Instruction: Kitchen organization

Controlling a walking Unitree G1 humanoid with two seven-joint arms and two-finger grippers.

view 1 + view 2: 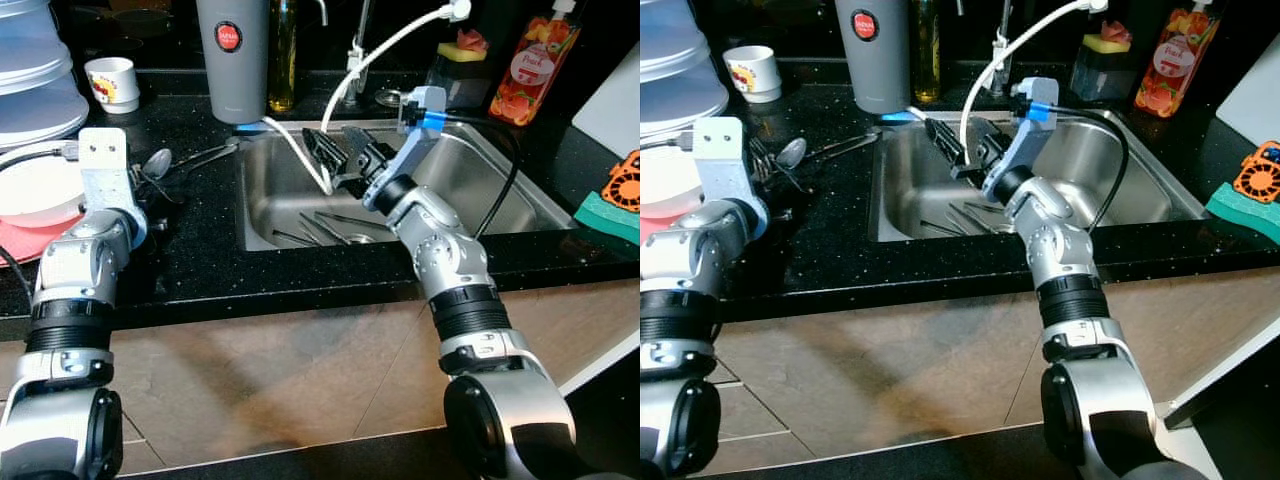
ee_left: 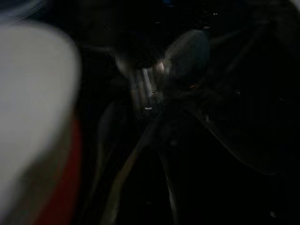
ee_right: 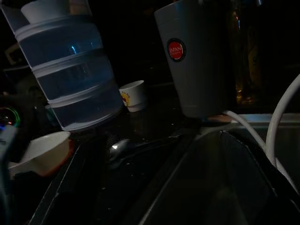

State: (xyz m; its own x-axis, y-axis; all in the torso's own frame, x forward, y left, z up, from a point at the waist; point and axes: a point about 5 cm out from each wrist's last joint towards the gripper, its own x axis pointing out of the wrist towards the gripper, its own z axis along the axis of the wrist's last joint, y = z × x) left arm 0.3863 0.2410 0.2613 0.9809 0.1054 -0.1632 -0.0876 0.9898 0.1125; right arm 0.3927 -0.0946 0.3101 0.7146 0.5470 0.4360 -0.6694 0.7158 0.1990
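Observation:
My right gripper (image 1: 343,163) hangs open over the steel sink (image 1: 270,190), with nothing between its fingers. A white hose (image 1: 300,150) runs just beside it, and several pieces of cutlery (image 1: 335,228) lie on the sink floor below. My left gripper (image 1: 148,188) is low over the black counter, left of the sink, right by a spoon (image 1: 158,161) and other utensils (image 1: 205,154). The left wrist view is dark and blurred, showing a spoon bowl (image 2: 187,56) close up. A white bowl (image 1: 35,195) rests on a red plate beside that arm.
A grey tumbler (image 1: 232,55) and an oil bottle (image 1: 283,55) stand behind the sink, and a white cup (image 1: 112,82) stands left of it. Stacked clear containers (image 1: 35,70) are at the far left. A soap bottle (image 1: 533,60), a green sponge (image 1: 605,215) and an orange object (image 1: 622,180) are on the right.

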